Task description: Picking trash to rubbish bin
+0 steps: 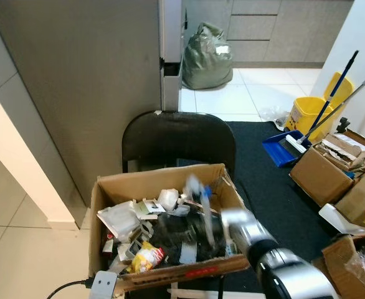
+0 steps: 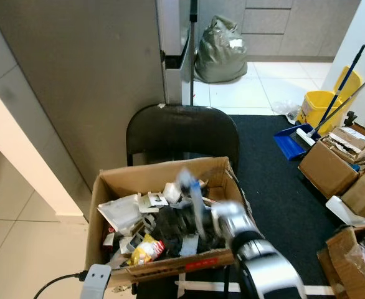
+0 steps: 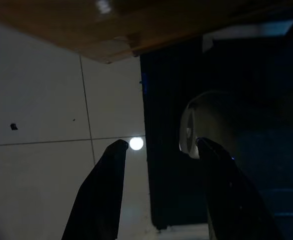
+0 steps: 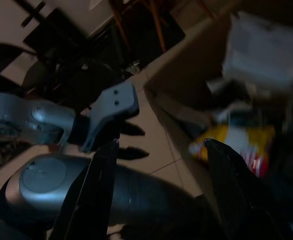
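Observation:
An open cardboard box (image 1: pixel 164 179) full of trash stands on a black chair (image 1: pixel 176 137). Inside lie white wrappers, dark scraps and a yellow snack packet (image 1: pixel 146 255). My right arm reaches over the box's right side, blurred. A blurred white and blue piece (image 1: pixel 195 187) is seen near its gripper above the trash. In the right wrist view my right gripper (image 4: pixel 160 145) is open with nothing between its fingers, beside the yellow packet (image 4: pixel 231 137). My left gripper (image 3: pixel 161 142) is open over the floor tiles, low at the box's front left corner (image 1: pixel 103 284).
A full green rubbish bag (image 1: pixel 207 56) sits on the tiles beyond the chair. At the right stand a yellow mop bucket (image 1: pixel 307 115), a blue dustpan (image 1: pixel 282 149) and several cardboard boxes (image 1: pixel 319 174) on a dark carpet (image 1: pixel 270 193). A grey wall closes the left.

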### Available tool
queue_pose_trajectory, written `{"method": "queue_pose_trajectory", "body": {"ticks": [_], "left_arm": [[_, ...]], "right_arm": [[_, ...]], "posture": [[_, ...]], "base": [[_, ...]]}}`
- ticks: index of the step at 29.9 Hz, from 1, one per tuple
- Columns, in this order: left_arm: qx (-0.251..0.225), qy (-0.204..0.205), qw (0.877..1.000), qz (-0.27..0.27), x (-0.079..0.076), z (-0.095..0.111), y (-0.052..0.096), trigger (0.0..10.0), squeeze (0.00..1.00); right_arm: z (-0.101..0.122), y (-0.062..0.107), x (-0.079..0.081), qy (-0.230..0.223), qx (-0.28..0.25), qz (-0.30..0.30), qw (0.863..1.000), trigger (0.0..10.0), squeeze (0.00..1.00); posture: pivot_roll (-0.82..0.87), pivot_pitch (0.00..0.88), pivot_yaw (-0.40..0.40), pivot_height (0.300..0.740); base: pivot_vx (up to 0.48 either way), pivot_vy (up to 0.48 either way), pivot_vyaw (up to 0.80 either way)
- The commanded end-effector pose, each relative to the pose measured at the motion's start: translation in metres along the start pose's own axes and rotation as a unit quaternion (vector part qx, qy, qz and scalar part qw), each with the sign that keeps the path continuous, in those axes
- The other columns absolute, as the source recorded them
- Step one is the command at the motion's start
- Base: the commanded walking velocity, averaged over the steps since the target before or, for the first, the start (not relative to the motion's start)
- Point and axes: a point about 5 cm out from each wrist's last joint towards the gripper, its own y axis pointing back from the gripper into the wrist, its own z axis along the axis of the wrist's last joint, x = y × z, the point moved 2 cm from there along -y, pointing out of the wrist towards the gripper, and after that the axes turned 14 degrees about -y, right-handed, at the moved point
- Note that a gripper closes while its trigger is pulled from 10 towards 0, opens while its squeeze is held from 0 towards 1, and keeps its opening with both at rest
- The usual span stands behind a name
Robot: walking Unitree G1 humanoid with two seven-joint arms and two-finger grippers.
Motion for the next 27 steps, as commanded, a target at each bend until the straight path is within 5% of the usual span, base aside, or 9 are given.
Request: {"method": "queue_pose_trajectory", "body": {"ticks": [1,16,20,23,27], "left_arm": [[0.029,0.004,0.999,-0.015,-0.008,-0.015,0.002,10.0,0.0],[0.03,-0.004,0.999,-0.015,-0.007,-0.016,0.002,10.0,0.0],[0.029,-0.002,0.999,-0.015,-0.007,-0.016,0.002,10.0,0.0],[0.028,-0.002,1.0,-0.013,-0.007,-0.015,0.002,10.0,0.0],[0.027,-0.004,1.0,-0.012,-0.007,-0.014,0.002,10.0,0.0]], "right_arm": [[0.004,-0.001,0.0,0.009,0.001,-0.003,1.0,10.0,0.0],[-0.035,0.0,-0.001,-0.033,0.055,-0.011,0.998,10.0,0.0],[-0.047,0.004,-0.013,-0.005,0.09,-0.098,0.991,10.0,0.0],[-0.048,0.013,-0.035,0.022,0.068,-0.261,0.963,10.0,0.0],[-0.066,0.019,-0.042,0.009,0.087,-0.323,0.942,10.0,0.0]], "posture": [[0.05,0.039,0.003,0.74],[0.04,0.049,0.021,0.74],[0.04,0.051,0.018,0.74],[0.04,0.05,0.017,0.74],[0.04,0.046,0.014,0.74]], "base": [[-0.48,0.0,0.0],[-0.456,0.0,0.0],[-0.37,0.0,0.0],[-0.109,0.0,0.0],[0.0,0.0,0.0]]}}
